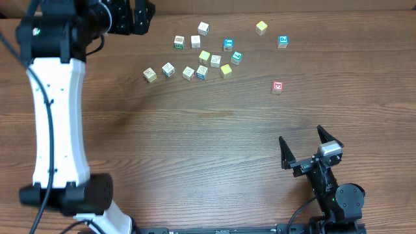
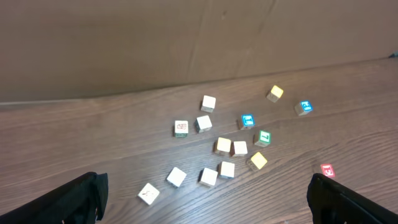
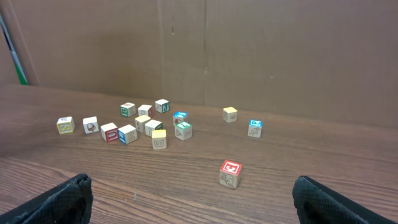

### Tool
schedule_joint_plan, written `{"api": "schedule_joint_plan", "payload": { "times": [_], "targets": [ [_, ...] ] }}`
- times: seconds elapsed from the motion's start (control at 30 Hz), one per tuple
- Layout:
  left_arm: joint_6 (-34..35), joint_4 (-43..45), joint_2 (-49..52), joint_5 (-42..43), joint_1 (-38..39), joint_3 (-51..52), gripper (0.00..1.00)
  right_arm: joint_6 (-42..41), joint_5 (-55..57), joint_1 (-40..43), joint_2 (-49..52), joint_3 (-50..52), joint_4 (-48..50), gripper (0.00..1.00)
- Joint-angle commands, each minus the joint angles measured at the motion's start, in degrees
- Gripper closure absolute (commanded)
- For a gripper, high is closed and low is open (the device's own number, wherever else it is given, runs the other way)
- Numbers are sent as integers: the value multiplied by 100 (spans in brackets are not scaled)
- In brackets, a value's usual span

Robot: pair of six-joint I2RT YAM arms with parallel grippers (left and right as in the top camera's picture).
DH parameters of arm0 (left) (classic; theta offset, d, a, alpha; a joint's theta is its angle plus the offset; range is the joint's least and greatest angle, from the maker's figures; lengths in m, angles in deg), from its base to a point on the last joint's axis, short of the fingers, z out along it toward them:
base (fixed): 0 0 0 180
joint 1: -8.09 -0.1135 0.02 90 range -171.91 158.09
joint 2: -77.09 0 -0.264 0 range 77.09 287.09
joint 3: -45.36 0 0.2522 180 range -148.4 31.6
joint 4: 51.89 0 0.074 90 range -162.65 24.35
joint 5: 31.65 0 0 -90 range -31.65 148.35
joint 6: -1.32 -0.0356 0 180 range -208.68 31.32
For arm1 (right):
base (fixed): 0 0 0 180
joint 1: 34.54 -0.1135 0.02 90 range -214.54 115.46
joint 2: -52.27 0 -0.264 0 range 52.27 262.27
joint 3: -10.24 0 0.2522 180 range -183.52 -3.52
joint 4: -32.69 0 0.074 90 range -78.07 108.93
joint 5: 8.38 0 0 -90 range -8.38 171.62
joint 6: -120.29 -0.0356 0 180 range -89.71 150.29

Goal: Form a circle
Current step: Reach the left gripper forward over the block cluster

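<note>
Plainly, the wooden worktop (image 1: 195,149) is the largest thing, and all the cubes sit toward its far edge. The left arm (image 1: 57,104) runs up the left side to the far left corner. There the left claw (image 2: 206,180) hangs with its jaws spread wide and nothing between them. The right claw (image 1: 300,134) sits at the near right, also spread and empty.

The circle (image 1: 215,61) is, by my judgement, not yet closed. It is a loose knot of cubes at the far middle, close together but uneven, with other cubes strung out to its left and right. That knot lies just to the right of the left claw and a little nearer, while the right claw is well apart from it. The left claw therefore looks better placed to nudge them. A red-faced cube (image 1: 277,86) lies alone, the cube closest to the right claw.
</note>
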Motion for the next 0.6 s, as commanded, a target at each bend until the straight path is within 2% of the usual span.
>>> {"api": "schedule_joint_plan", "payload": {
  "times": [0.0, 0.17, 0.3, 0.33, 0.4, 0.47, 0.57],
  "targets": [
    [168, 39, 595, 278, 13, -170, 0, 4, 0, 11, -46, 57, 31, 0],
    [413, 356, 1198, 750, 37, -170, 1, 4, 0, 11, -46, 57, 31, 0],
    [420, 437, 1587, 704, 48, -170, 0, 4, 0, 11, -46, 57, 28, 0],
    [424, 450, 1711, 785, 50, -170, 10, 4, 0, 11, -46, 57, 31, 0],
    [426, 487, 1917, 968, 90, -170, 40, 4, 0, 11, -46, 57, 31, 0],
    [476, 470, 2131, 977, 208, -168, 59, 4, 0, 11, -46, 57, 31, 0],
    [481, 483, 2417, 868, 470, -170, 60, 4, 0, 11, -46, 57, 31, 0]
  ]
}}
